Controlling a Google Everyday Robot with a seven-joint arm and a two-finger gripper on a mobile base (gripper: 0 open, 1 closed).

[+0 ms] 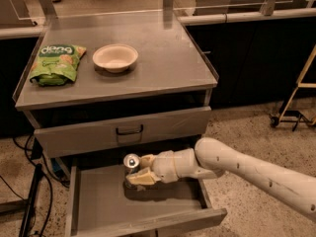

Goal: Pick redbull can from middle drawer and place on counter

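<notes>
Top of view, counter (163, 58): flat grey steel surface with low raised rims along its sides; carries a bag and a bowl toward its 9 o'clock half, with the 3 o'clock half showing only steel.
Arm (256, 174): thick white segmented limb, enters from the frame's 4 o'clock corner and reaches toward 9 o'clock, over the open drawer.
Middle drawer (98, 201): wide, shallow, grey, plain front; stands open at the 6 o'clock side of the cabinet, with floor and low side walls exposed.
Upper drawer (89, 135): closed, directly at 12 o'clock of the open one; black handle (129, 130) at the middle of its front.
Snack bag (55, 63): green, white lettering, lies flat on the counter at 9 o'clock of the bowl, just apart from it.
Bowl (115, 57): pale, round, upright, near the counter's middle.
Gripper (136, 169): cream-coloured, low inside the middle drawer toward its back, pointing to 9 o'clock, right up against the can.
Grip state: clamped on the can.
Redbull can (131, 161): upright in the middle drawer, shiny silver top facing up, at 10 o'clock of the gripper's tip; lower body hidden behind the gripper.
</notes>
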